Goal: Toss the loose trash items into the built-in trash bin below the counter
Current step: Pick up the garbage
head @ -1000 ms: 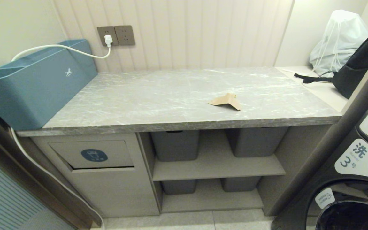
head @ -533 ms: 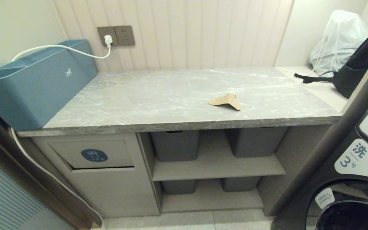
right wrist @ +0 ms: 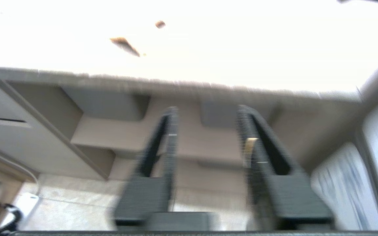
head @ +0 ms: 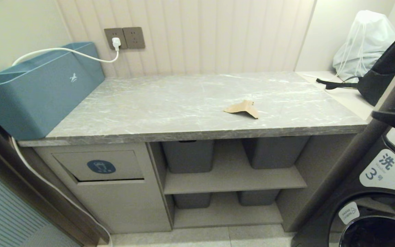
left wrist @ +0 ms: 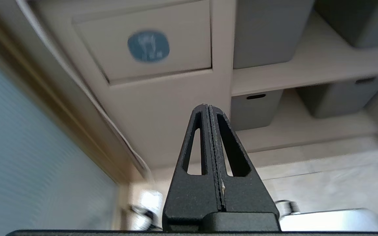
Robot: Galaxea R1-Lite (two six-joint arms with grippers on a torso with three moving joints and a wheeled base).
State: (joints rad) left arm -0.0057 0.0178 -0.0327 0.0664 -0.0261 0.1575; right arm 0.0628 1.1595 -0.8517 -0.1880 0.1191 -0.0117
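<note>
One tan cardboard scrap lies on the counter, right of centre (one corner raised). Judged light, stiff, thin; best pinched at the lifted edge. Right gripper stands parted, empty, low before the shelves. Left gripper is closed, empty.

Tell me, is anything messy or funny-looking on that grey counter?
Yes. One torn tan cardboard scrap lies loose on the counter, toward the right near its front edge, with nothing around it. It looks like litter left behind. The built-in trash bin sits below the counter's left end.
</note>
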